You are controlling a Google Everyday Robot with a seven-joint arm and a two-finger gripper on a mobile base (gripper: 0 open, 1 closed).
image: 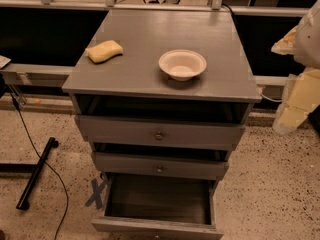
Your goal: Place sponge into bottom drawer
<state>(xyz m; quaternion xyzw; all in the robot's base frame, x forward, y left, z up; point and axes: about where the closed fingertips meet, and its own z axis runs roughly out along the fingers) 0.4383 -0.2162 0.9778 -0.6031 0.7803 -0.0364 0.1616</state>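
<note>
Grey wood is filling most of what I am looking at: a cabinet (150, 34) with 3 drawers is standing on a speckled floor (270, 184). The sponge (104, 51), a pale-yellow block with rounded corners, is lying on the cabinet's top near the left edge, about halfway between front and back. It is sitting well apart from a round white bowl (182, 64), which is resting upright on the same top, right of the middle and closer to the front. The bottom drawer (157, 227) is standing pulled out towards me, its grey inside showing from above. Above it, the 2 other drawers are each showing 1 small round knob, the upper knob (158, 135) and the lower knob (159, 169), and both are sitting much further in than the bottom one. The gripper (297, 101) is hanging at the far right edge of my view, off to the side of the cabinet, touching neither the sponge nor the bowl nor any drawer; whether it is apart or together I cannot tell. On the floor to the left, a thin black cable (35, 149) is trailing past a black bar (35, 174), and a grey X of tape (96, 191) is lying just beside the bottom drawer's left side.
</note>
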